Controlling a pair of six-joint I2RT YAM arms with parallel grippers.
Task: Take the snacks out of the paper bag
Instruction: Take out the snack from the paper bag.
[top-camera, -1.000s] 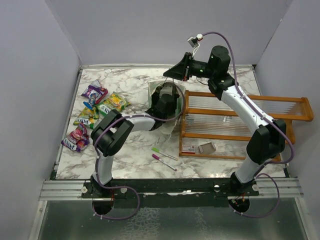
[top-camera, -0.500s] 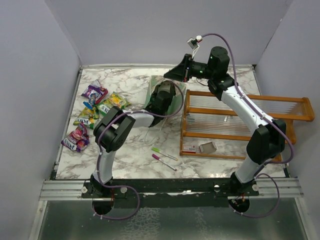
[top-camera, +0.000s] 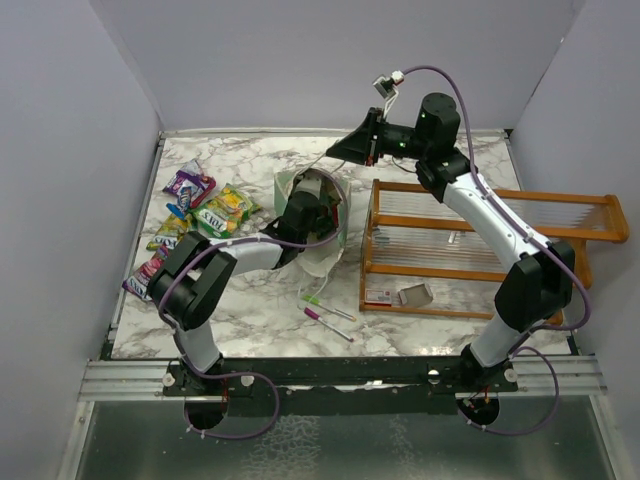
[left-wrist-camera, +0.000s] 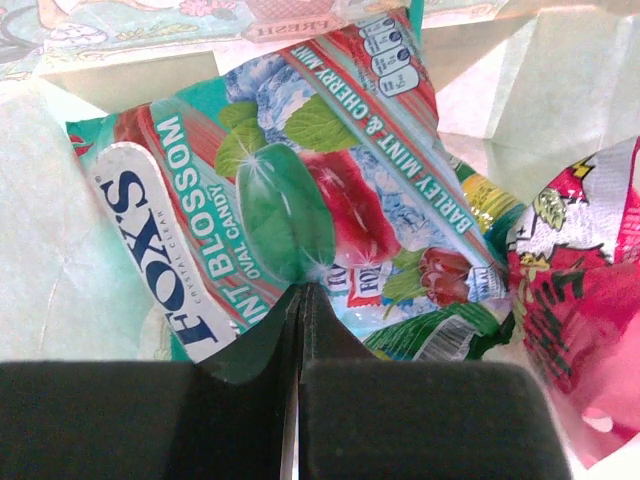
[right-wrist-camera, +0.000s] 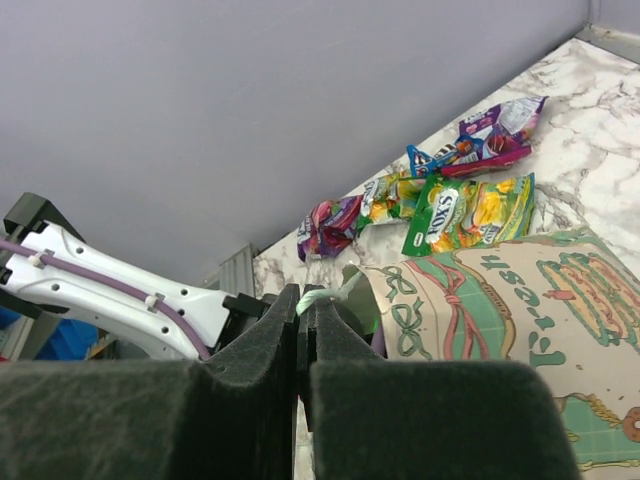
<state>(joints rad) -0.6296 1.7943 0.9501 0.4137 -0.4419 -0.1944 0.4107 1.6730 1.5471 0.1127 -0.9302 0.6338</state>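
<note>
The left gripper (left-wrist-camera: 300, 305) is inside the paper bag (left-wrist-camera: 60, 250). Its fingers (left-wrist-camera: 400, 420) are closed over the bottom edge of a green and red candy packet (left-wrist-camera: 300, 180). The packet lies straight ahead of the fingers. It looks shiny and crinkly. A pink packet (left-wrist-camera: 580, 300) sits just beside it. The right gripper (right-wrist-camera: 300, 300) pinches the bag's string handle (right-wrist-camera: 325, 295). I think the left arm should pull straight back out.

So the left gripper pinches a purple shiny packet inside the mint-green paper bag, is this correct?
Not quite. The left wrist view shows the left gripper closed over a green shiny Fox's mint packet, not a purple one, inside the mint-green paper bag.
</note>
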